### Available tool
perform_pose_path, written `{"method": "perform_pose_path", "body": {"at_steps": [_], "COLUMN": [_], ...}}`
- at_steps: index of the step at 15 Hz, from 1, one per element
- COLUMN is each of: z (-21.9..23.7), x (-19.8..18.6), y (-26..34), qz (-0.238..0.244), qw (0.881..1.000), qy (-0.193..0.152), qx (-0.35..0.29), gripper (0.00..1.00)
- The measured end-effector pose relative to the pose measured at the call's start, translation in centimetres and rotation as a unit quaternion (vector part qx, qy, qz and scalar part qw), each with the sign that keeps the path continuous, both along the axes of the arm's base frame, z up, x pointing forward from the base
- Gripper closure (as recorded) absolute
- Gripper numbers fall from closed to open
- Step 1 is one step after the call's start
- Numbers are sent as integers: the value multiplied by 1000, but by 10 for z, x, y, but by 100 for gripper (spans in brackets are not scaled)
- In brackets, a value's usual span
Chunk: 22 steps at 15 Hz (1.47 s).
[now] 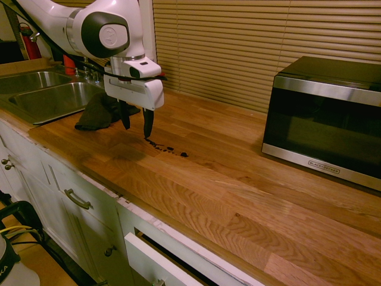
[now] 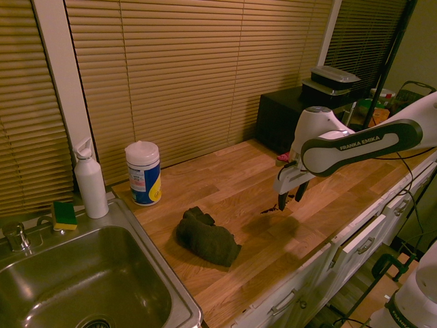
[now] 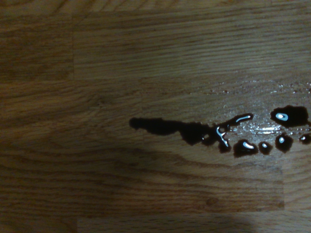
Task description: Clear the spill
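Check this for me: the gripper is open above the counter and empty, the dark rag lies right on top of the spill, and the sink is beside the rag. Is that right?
One thing is wrong: the rag does not lie on the spill. The second exterior view shows it apart from the spill, on bare counter toward the sink. The rest holds: the gripper is open and empty above the counter.

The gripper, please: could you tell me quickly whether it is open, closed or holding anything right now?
Gripper: open, holding nothing, pointing down over the spill.
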State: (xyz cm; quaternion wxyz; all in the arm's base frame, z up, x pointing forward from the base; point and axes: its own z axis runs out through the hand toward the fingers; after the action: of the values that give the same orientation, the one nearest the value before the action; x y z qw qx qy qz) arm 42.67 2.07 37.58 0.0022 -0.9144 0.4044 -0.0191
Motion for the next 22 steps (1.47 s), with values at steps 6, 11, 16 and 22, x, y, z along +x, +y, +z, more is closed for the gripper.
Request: {"method": "perform_pose_path", "body": {"at_steps": [6, 11, 16, 22], "z": [7, 26, 38, 49], "x": [7, 29, 57, 73], "y": [19, 92, 166, 247], "qz": [20, 82, 121, 157], "qw": [999, 994, 988, 981], "qy": [-32, -69, -86, -99], "qx": [23, 34, 46, 59], "gripper": [0, 0, 0, 0]}}
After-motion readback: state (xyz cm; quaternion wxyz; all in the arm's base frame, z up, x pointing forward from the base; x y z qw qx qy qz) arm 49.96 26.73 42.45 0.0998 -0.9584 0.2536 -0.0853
